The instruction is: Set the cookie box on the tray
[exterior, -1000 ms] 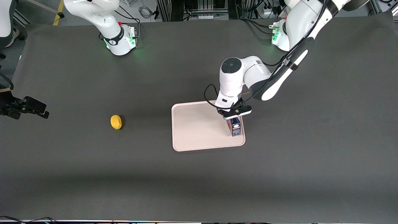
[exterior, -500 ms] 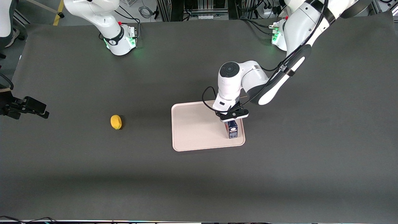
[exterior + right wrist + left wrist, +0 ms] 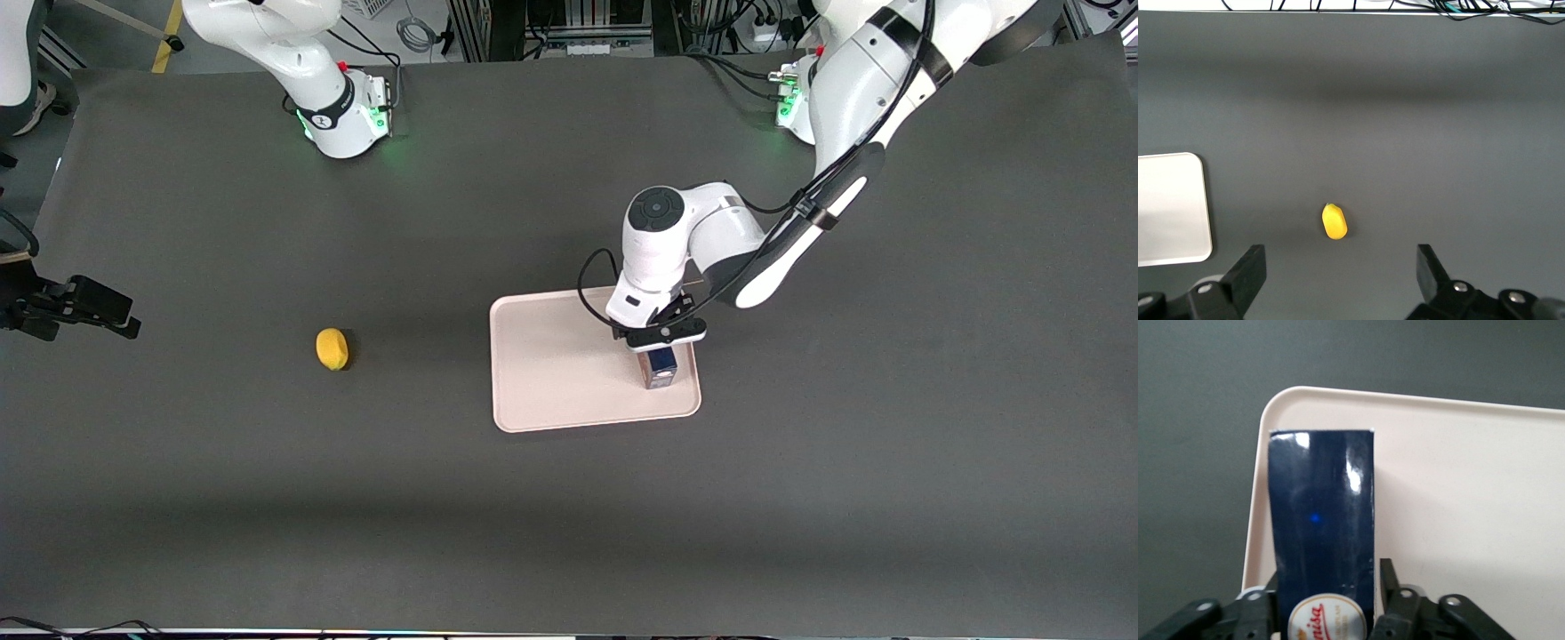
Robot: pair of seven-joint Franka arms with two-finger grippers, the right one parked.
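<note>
The cookie box (image 3: 661, 373), narrow and dark navy, lies nearly flat over the pale pinkish tray (image 3: 560, 373), at the tray's end toward the working arm and close to the corner nearest the front camera. My left gripper (image 3: 660, 354) is directly above it, shut on the box's part away from the front camera. In the left wrist view the cookie box (image 3: 1321, 513) runs up from between my gripper (image 3: 1327, 590) fingers toward a rounded corner of the tray (image 3: 1458, 487), with its round white-and-orange mark near the fingers. I cannot tell whether it touches the tray.
A small yellow rounded object (image 3: 332, 348) lies on the dark mat toward the parked arm's end of the table, well apart from the tray. The right wrist view shows the same yellow object (image 3: 1334, 222) and a corner of the tray (image 3: 1171, 207).
My gripper has come down with the cookie box and shifted slightly toward the tray's middle. The box now shows shorter below the gripper.
</note>
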